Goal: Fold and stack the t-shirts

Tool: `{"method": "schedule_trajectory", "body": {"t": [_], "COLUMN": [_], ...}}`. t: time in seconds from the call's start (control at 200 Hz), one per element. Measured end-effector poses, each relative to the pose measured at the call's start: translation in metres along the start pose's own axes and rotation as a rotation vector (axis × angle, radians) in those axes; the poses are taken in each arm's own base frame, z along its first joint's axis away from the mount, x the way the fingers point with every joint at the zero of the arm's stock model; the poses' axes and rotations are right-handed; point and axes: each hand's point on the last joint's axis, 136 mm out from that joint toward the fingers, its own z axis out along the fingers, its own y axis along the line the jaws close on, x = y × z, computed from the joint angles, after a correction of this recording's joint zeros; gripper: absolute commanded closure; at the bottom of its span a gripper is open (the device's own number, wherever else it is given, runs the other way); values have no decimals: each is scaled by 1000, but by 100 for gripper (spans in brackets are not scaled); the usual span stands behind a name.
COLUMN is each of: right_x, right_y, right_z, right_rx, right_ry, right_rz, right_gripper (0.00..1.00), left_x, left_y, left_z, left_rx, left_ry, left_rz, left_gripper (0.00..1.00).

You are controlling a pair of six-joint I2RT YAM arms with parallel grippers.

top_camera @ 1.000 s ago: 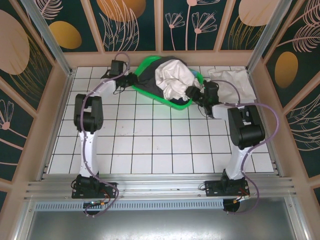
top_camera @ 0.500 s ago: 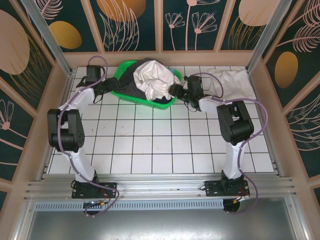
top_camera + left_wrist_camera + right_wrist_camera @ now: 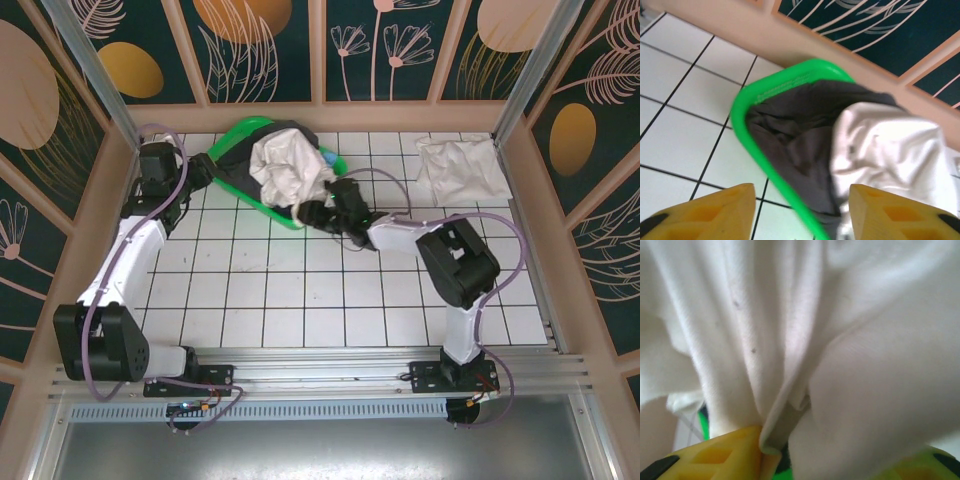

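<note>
two white t-shirts, one green basket, two arms on a white tiled table point(image 3: 300, 300). item one: bunched t-shirt point(image 3: 283, 165), wrinkled, heaped in the green basket point(image 3: 243, 128) at the far middle-left of the table and spilling over its near right rim. under and to the left of it in the same basket lies a dark grey garment point(image 3: 232, 165); a scrap of light blue cloth point(image 3: 328, 158) shows at the shirt's right edge. item two: second t-shirt point(image 3: 462, 167), crumpled flat on the tiles in the far right corner, well apart from the basket and from both arms. left gripper point(image 3: 203, 176): just beside the basket's left end, pointing at it. from the left wrist view the left gripper point(image 3: 800, 215) has its yellow fingers point(image 3: 705, 212) spread apart with nothing between them; beyond them are the basket's green rim point(image 3: 740, 115), the dark grey garment point(image 3: 795, 145) inside it and the bunched t-shirt point(image 3: 885, 145) to the right, blurred. right gripper point(image 3: 305, 212): at the basket's near right rim, against the lower edge of the bunched t-shirt. from the right wrist view the right gripper point(image 3: 815, 460) is buried in white cloth: the bunched t-shirt point(image 3: 865, 340) hangs in folds between the two yellow fingers point(image 3: 715, 455), one fold lying against the left one. whether the jaws clamp the cloth or merely stand around it cannot be told. a sliver of green shows low between the fingers.
</note>
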Motion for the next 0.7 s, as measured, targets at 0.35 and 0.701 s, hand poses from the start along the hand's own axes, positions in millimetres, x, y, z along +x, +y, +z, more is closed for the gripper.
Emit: {"method": "schedule_trajectory", "body": {"t": [0.35, 0.701], "right_x": [37, -88], "right_y": [75, -72], "right_z": [-14, -221], "right_rx": [-189, 159], "right_ry": [97, -430], "right_rz": [-65, 21], "right_gripper": [27, 23], "left_x": [37, 148], "left_y": [-46, -226], "left_z": [18, 84], "left_rx": [117, 229], "left_ry": [107, 313], "left_rz": [12, 254], "left_gripper": [42, 37]}}
